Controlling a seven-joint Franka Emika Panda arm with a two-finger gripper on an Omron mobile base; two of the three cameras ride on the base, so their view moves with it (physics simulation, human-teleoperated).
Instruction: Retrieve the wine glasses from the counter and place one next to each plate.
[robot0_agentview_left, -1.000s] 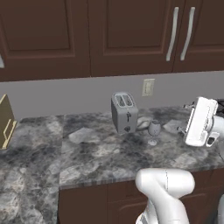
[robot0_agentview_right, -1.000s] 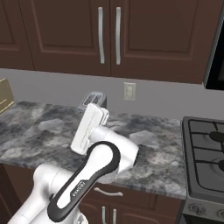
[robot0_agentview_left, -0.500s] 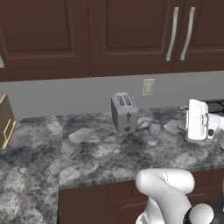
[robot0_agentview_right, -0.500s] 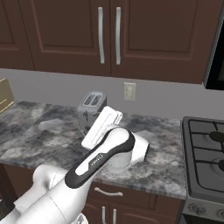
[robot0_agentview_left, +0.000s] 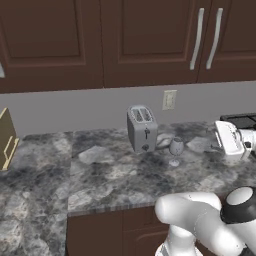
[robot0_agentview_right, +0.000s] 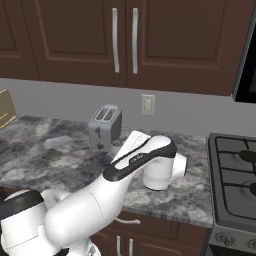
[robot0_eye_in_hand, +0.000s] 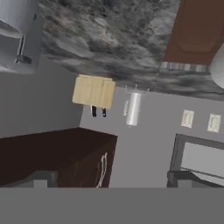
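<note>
Wine glass: one clear stemmed wine glass (robot0_agentview_left: 175, 149) stands upright on the tabletop (robot0_agentview_left: 115, 172), just right of the silver toaster (robot0_agentview_left: 142, 128) and near the back wall.
Second glass: cannot be told from these views.
Plates: none seen here (the setting place lies elsewhere).
Gripper: white hand (robot0_agentview_left: 231, 140) at the right edge of the left base view, held above the tabletop, apart from the glass.
Jaws: released, spread wide, grasping nothing.
Key relation: the glass lies to the left of the hand, between it and the toaster; its long axis runs vertically, stem below bowl.
Hand view: rolled over, looking past the toaster (robot0_eye_in_hand: 17, 35) across the room, not at the glass.
Step, as judged: approach stage; the hand probably needs to turn toward the glass and come level with it.
Risk: toaster close beside the glass leaves little side room.
</note>
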